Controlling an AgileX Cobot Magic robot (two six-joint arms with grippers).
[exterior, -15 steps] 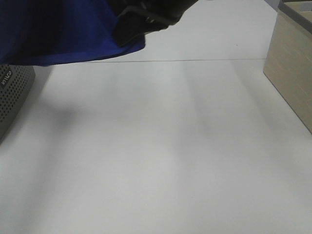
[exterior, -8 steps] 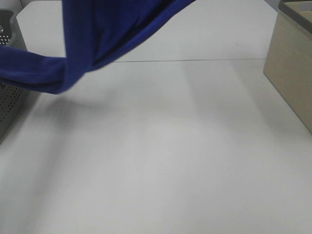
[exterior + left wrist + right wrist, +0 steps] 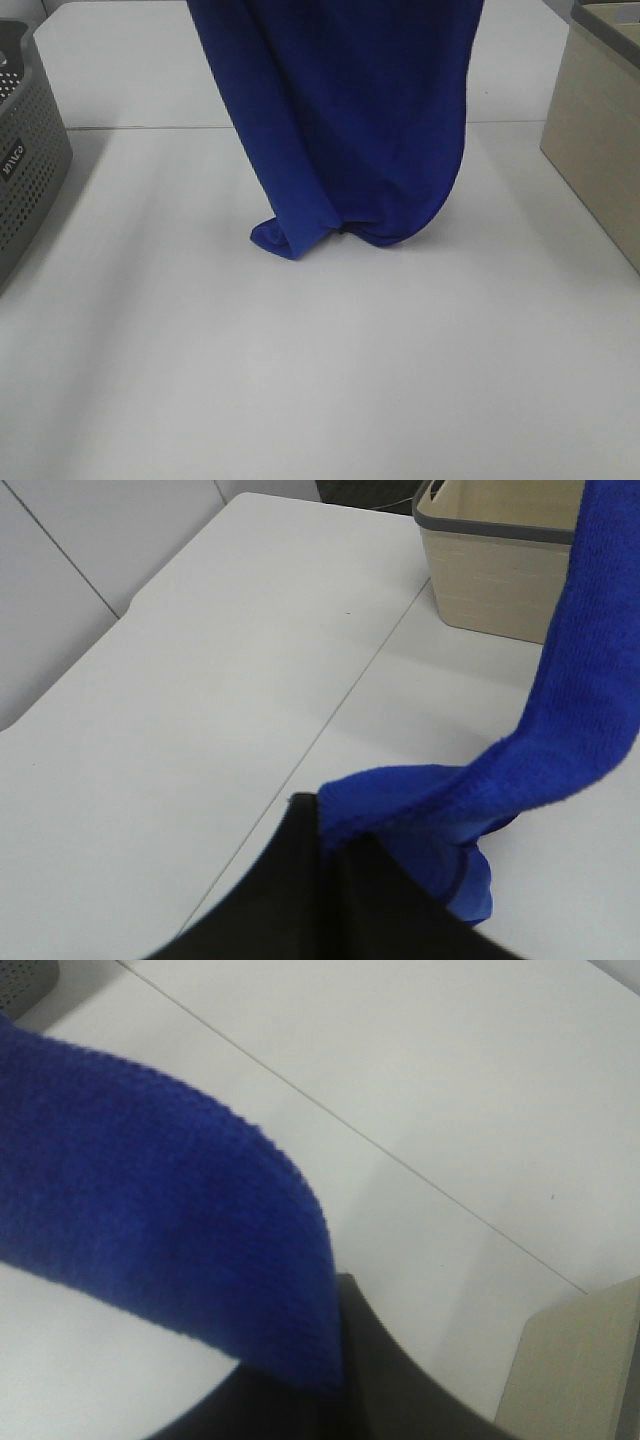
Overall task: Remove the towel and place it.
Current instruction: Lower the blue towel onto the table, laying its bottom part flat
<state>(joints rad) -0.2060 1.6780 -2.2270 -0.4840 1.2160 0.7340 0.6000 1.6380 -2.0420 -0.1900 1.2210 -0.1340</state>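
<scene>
The royal-blue towel (image 3: 350, 120) hangs in long folds from above the top edge of the exterior high view, and its lower end rests bunched on the white table (image 3: 320, 380) near the middle. Neither gripper shows in that view. In the left wrist view my left gripper (image 3: 330, 845) is shut on a folded edge of the towel (image 3: 590, 710), which curves away slack. The right wrist view has the towel (image 3: 150, 1220) draped from my right gripper (image 3: 335, 1380), whose black jaws are shut on its edge.
A grey perforated basket (image 3: 25, 150) stands at the table's left edge. A beige box (image 3: 600, 140) with a grey rim stands at the right edge, also seen as the box (image 3: 500, 560) in the left wrist view. A seam line crosses the table behind the towel.
The towel was bunched high at the upper left over the basket. It has swung to the middle and now hangs straight down with its bottom touching the table.
</scene>
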